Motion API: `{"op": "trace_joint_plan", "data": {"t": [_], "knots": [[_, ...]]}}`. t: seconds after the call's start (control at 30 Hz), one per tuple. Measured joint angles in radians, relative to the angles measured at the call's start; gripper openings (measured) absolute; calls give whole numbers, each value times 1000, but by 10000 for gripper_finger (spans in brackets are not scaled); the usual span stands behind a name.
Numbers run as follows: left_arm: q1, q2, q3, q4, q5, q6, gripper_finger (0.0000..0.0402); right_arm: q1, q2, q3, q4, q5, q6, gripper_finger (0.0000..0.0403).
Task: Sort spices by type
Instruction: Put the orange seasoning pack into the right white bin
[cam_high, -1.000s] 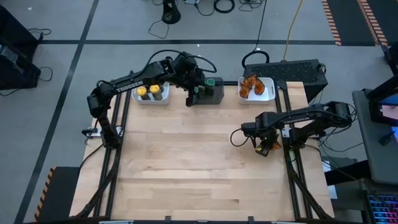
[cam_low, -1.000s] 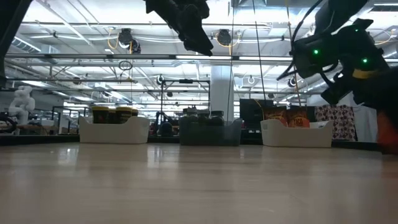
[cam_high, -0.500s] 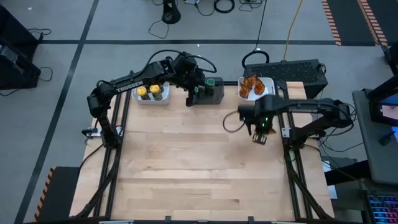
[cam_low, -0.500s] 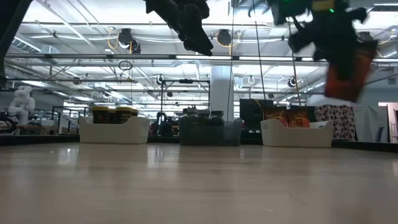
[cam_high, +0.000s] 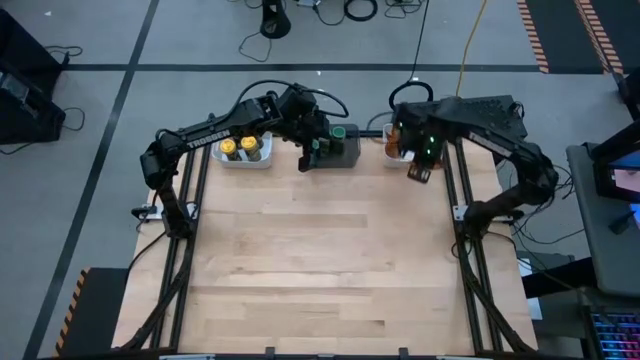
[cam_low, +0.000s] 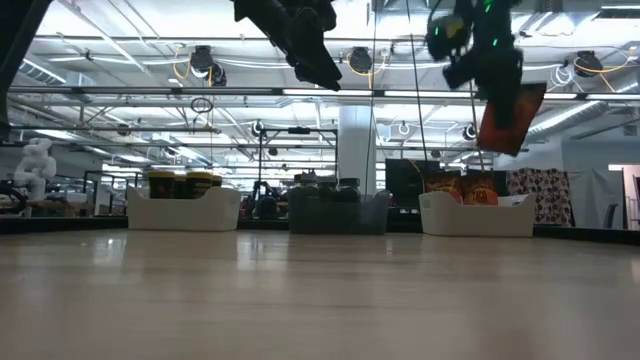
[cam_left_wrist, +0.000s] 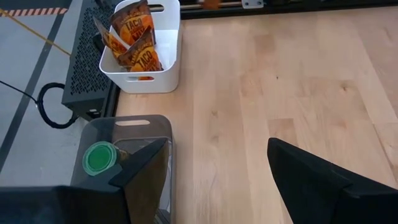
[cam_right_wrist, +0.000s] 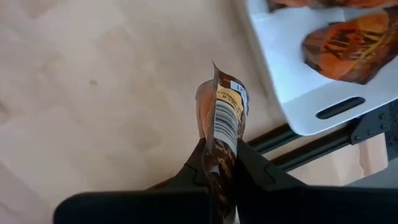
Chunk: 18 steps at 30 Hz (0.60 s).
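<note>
Right arm has swung from the right edge of the worktop (cam_high: 300, 260) up to the back row since a second ago; left arm hasn't budged.

Right gripper (cam_high: 417, 172) now sits at the near edge of the white bin (cam_high: 391, 160) at back right, up in the air. From the right wrist view I see its fingers (cam_right_wrist: 258, 167) clenched on an orange-brown taco seasoning packet (cam_right_wrist: 222, 118), barcode side facing the camera, packet standing out between them. Low view shows the same packet (cam_low: 512, 118) hanging above that bin, clear of the rim. Worktop is under it in the wrist view, bin just beside.

White bin already has several of the same packets (cam_left_wrist: 134, 45) standing in it.

Left gripper (cam_high: 310, 152) hovers over the dark grey bin (cam_left_wrist: 134, 127) in the middle of the back row. Fingers (cam_left_wrist: 311, 177) spread wide, nothing between them. Green-lidded jars (cam_left_wrist: 99, 158) visible in that bin right under the gripper.

Second white bin (cam_high: 246, 163) at back left holds yellow-lidded jars (cam_high: 238, 146), two lids visible from above.

Rest of the worktop is bare wood in the high view.
</note>
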Motion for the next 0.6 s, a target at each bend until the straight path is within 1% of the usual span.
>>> {"op": "trace_joint_plan", "data": {"t": [0.1, 0.3, 0.43, 0.6], "knots": [[0, 0, 0, 0, 0, 0, 277, -96, 61, 0, 32, 0, -83, 12], [0, 0, 0, 1, 0, 0, 277, -237, 183, 0, 115, -2, -181, 12], [0, 0, 0, 1, -1, 2, 277, -305, 249, 0, 140, 0, -204, 12], [1, 0, 0, 3, -5, 24, 277, -359, 289, 0, 197, 0, -203, 11]]}}
